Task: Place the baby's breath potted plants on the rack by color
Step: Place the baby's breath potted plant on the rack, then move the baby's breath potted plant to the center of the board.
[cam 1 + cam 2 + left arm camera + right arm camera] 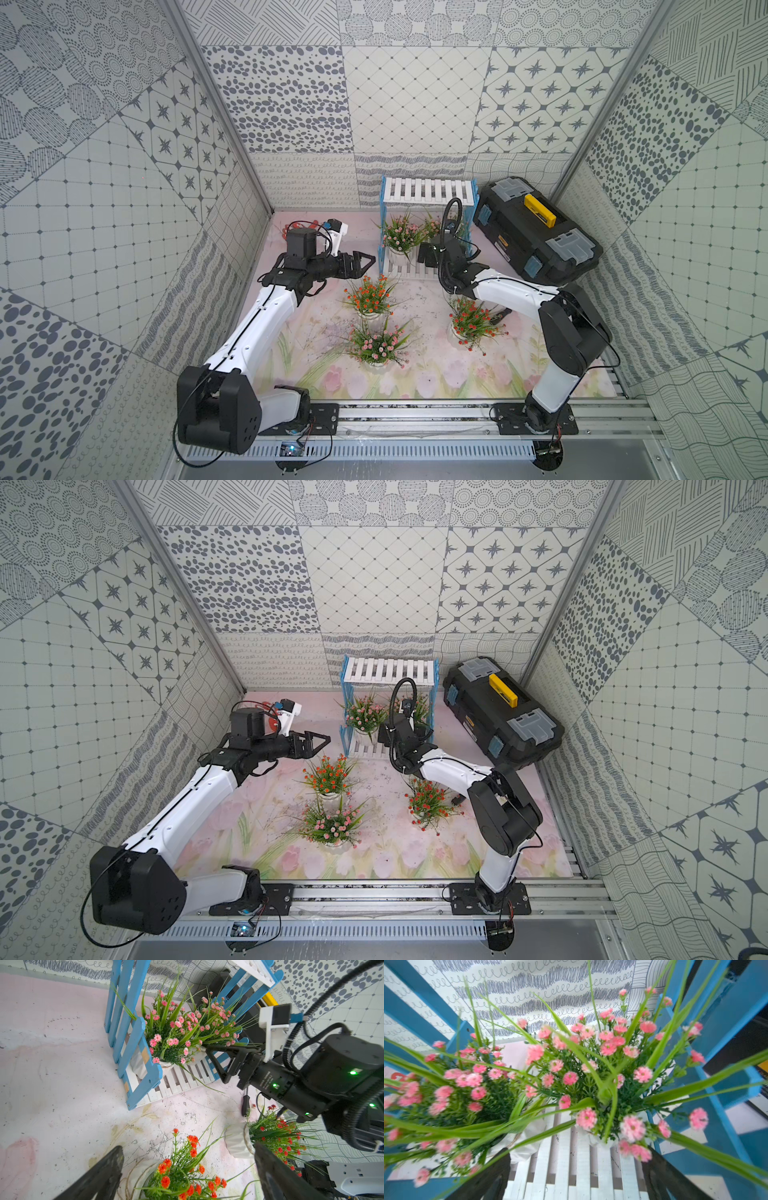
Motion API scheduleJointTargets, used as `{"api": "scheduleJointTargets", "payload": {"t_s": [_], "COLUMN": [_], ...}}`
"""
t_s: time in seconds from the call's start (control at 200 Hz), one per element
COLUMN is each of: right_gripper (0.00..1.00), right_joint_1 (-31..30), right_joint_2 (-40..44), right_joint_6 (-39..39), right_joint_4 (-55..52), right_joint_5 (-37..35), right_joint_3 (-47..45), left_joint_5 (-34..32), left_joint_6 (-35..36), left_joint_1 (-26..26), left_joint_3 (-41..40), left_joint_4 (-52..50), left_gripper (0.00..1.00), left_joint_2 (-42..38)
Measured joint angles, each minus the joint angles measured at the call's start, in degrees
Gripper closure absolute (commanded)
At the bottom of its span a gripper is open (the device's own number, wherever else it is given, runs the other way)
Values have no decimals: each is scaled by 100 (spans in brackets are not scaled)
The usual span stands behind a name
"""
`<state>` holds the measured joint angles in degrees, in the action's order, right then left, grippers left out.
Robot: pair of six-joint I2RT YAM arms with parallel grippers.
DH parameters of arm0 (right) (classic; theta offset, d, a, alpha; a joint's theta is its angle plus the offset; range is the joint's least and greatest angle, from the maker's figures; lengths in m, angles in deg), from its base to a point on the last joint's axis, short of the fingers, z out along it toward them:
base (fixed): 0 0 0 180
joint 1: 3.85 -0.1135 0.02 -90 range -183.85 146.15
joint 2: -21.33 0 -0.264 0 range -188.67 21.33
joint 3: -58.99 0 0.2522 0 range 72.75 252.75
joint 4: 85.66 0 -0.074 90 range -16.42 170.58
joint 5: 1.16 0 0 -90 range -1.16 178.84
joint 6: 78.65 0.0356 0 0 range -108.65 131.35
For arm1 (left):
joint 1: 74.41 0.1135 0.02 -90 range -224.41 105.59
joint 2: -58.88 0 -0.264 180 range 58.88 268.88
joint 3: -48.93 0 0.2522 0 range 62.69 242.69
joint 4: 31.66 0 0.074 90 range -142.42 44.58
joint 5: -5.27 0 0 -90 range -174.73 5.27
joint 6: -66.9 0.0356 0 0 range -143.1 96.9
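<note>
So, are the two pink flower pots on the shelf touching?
Apart. The right wrist view shows bare rack slats between the toolbox-side pot and the other pot.

Lower tier of the rack (405, 270) is pretty jammed: pink plant (400, 239) beside a second pink plant (432, 226), grass spilling forward, just a thin strip of bare slats between the pots. Right gripper (215, 1065), jaws spread, fills the front edge. Blue lattice sides (128, 1028) block going in sideways, and the black toolbox (540, 232) crowds the right. Top board (428, 191) is open from above. Decent lane of mat (419, 299) between the orange-red plant (370, 297) and the other orange-red plant (471, 322).
</note>
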<state>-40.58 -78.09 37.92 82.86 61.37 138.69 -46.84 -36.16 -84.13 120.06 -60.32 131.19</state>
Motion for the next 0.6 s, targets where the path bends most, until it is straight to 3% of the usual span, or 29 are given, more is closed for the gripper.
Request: {"api": "scheduleJointTargets", "payload": {"t_s": [0.29,0.6], "right_gripper": [2,2], "right_joint_1": [-262,-435], "right_joint_2": [876,1421], "right_joint_6": [-57,-479], "right_joint_4": [-876,-2273], "right_joint_5": [809,3204], "right_joint_3": [-46,608], "left_joint_5": [-365,-1043], "left_joint_6": [-48,-289], "left_joint_1": [0,0], "left_joint_3": [315,745], "left_joint_4": [-743,-2218], "left_gripper": [3,2], "left_joint_2": [-2,-138]}}
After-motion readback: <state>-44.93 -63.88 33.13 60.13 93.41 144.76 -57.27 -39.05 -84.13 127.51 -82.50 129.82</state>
